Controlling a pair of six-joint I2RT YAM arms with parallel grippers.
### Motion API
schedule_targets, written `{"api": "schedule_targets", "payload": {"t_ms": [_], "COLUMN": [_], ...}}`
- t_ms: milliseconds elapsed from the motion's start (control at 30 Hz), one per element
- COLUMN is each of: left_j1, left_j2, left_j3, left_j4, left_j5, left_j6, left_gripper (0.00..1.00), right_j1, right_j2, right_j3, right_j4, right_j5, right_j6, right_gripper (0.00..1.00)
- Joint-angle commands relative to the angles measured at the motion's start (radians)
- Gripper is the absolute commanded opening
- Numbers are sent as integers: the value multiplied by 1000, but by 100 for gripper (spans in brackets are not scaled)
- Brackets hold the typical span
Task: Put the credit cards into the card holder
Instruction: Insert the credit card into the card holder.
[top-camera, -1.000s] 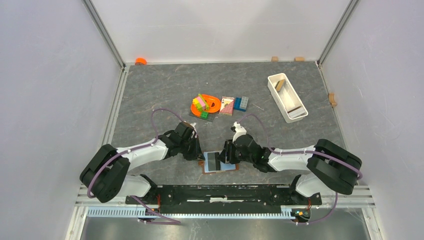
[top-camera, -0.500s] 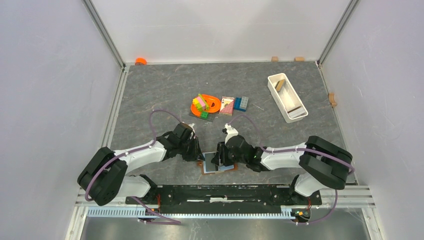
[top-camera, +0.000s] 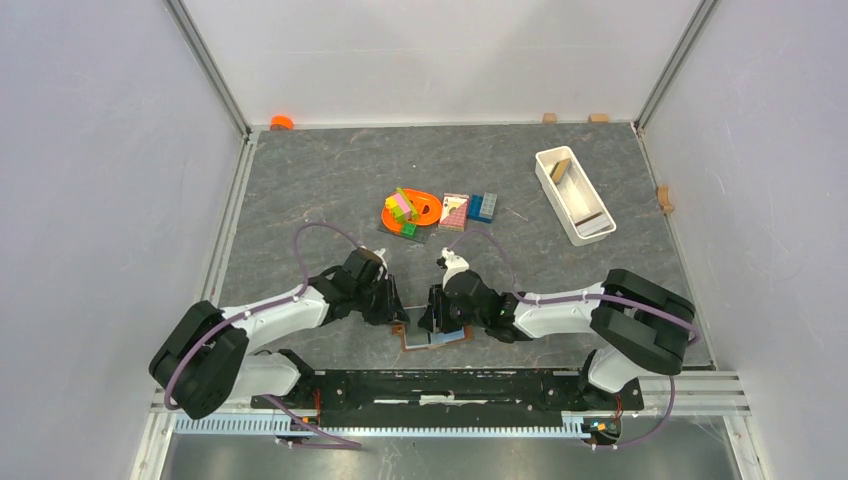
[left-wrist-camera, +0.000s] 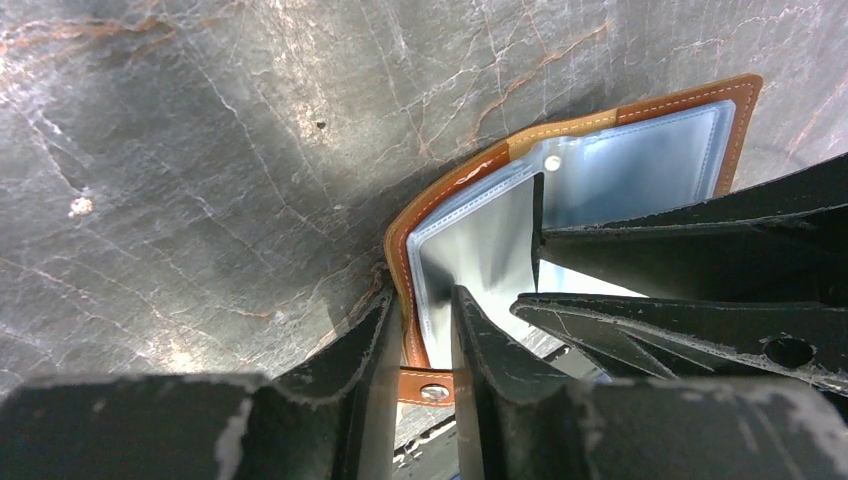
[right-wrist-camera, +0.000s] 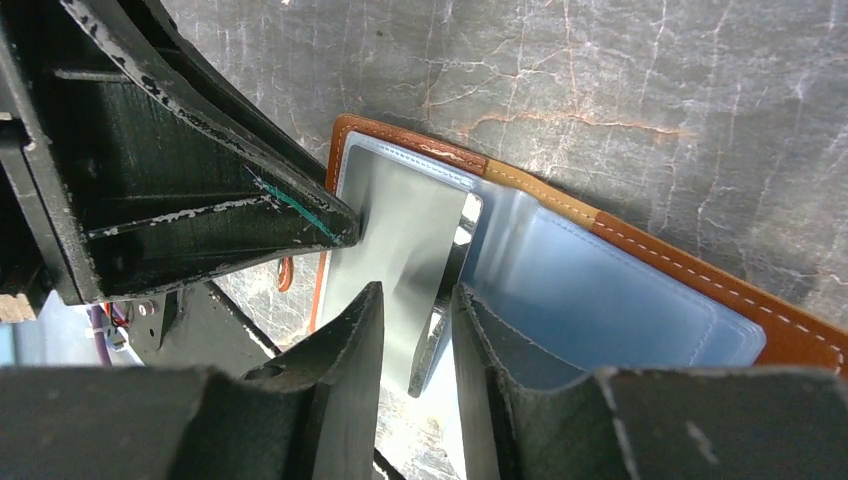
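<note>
Grey flat rectangular card tilted over clear sleeves of open brown leather card holder. Right gripper straddling card's near end; grasp cannot be told. Left gripper parted round holder's rim, not clamped. Holder on dark marbled table, near edge, between arms.

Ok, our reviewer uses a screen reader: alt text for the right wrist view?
A grey card tilts up between the jaws of the right gripper over an open brown card holder with clear sleeves, on a grey marbled table. The left gripper's fingers reach in from upper left.
</note>
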Motion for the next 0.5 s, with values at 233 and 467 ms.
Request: {"api": "schedule_targets", "payload": {"t_ms": [233, 467], "left_j1": [12, 64], "left_j2": [-94, -109], "left_j3": [99, 319], "left_j4": [-109, -315], "left_j5": [-66, -78], "left_j6": [44, 207], "left_gripper": [66, 93], "right_j1": [-24, -292], "right_j2": [-292, -476], "right_j3": [68, 132], "right_j4": [-332, -547], "right_j5": [367, 447], "right_j6": [-238, -467], "right_gripper": [57, 86]}}
